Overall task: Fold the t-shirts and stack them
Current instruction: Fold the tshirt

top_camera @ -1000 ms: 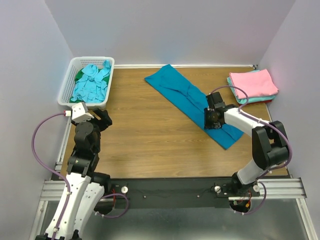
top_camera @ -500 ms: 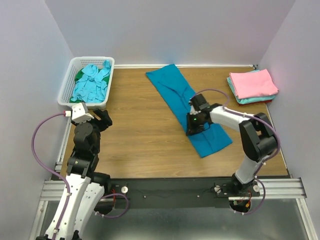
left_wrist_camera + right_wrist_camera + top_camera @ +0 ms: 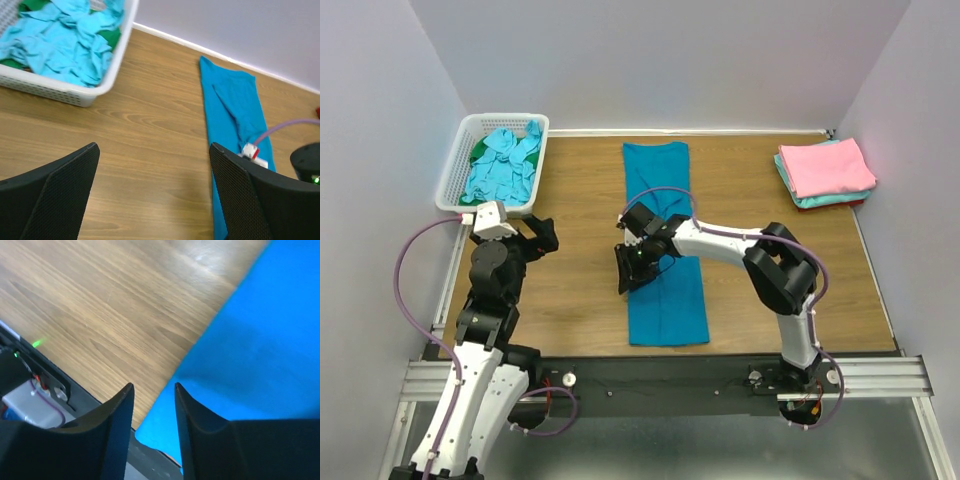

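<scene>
The deep teal-blue t-shirt [image 3: 667, 300] lies flat as a long folded strip down the middle of the table, from the back edge toward the front. It also shows in the left wrist view [image 3: 230, 100] and the right wrist view [image 3: 260, 340]. My right gripper [image 3: 628, 272] hovers at the strip's left edge, about halfway along. Its jaws [image 3: 153, 386] stand a narrow gap apart with nothing between them; wood and the cloth edge show beyond. My left gripper [image 3: 545, 237] is wide open and empty above bare wood [image 3: 154, 147], left of the strip.
A white slotted basket [image 3: 455, 170] at the back left holds crumpled light aqua and green shirts [image 3: 505, 165], also in the left wrist view [image 3: 60, 45]. A folded stack with a pink shirt on top [image 3: 825, 165] sits at the back right. Walls close three sides.
My right gripper has swept left across the table, and the teal shirt has swung with it from a diagonal at the right to a straight strip at the centre. The left gripper edged right.
</scene>
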You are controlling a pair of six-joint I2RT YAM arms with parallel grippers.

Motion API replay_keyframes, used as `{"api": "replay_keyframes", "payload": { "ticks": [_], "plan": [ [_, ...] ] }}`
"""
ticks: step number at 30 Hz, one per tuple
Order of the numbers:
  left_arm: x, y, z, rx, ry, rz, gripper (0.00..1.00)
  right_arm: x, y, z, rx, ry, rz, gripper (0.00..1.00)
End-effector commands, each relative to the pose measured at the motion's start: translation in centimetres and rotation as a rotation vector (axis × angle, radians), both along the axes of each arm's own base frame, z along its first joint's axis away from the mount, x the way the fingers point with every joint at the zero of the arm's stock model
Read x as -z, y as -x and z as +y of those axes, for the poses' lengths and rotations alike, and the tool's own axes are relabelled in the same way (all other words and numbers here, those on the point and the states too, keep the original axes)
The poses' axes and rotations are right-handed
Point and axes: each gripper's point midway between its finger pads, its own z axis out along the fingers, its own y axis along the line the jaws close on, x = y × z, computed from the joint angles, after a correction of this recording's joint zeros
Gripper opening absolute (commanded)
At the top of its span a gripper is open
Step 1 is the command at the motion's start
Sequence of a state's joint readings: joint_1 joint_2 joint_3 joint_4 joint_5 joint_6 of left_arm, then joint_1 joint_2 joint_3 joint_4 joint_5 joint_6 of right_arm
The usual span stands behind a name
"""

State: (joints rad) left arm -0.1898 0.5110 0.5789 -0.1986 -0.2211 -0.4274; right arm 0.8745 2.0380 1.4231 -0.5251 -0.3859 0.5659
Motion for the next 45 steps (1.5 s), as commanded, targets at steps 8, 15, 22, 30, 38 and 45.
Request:
{"api": "replay_keyframes", "payload": {
  "ticks": [8, 15, 22, 30, 38, 45],
  "plan": [
    [2.7, 0.4, -7.8, 0.386, 0.215, 0.048, 0.98, -5.2, -2.4, -12.5, 0.329, 0.115, -0.195, 0.56],
    [7.6, 0.9, -8.8, 0.391, 0.173, 0.433, 0.93, -2.7, 5.0, -19.0, 0.350, 0.206, -0.059, 0.60],
    [10.6, 4.0, -13.1, 0.466, 0.082, 0.681, 0.88, -0.4, 10.1, -21.0, 0.351, 0.211, 0.081, 0.55],
    [14.9, 9.0, -15.4, 0.544, 0.052, 0.873, 0.82, 0.8, 10.3, -20.3, 0.301, 0.211, 0.129, 0.51],
    [16.6, 11.4, -17.1, 0.637, 0.025, 0.949, 0.78, 1.0, 10.2, -18.7, 0.279, 0.156, 0.163, 0.50],
    [18.3, 13.5, -18.3, 0.706, 0.008, 1.022, 0.75, 2.0, 10.7, -18.9, 0.274, 0.182, 0.194, 0.46]
  ]
}}
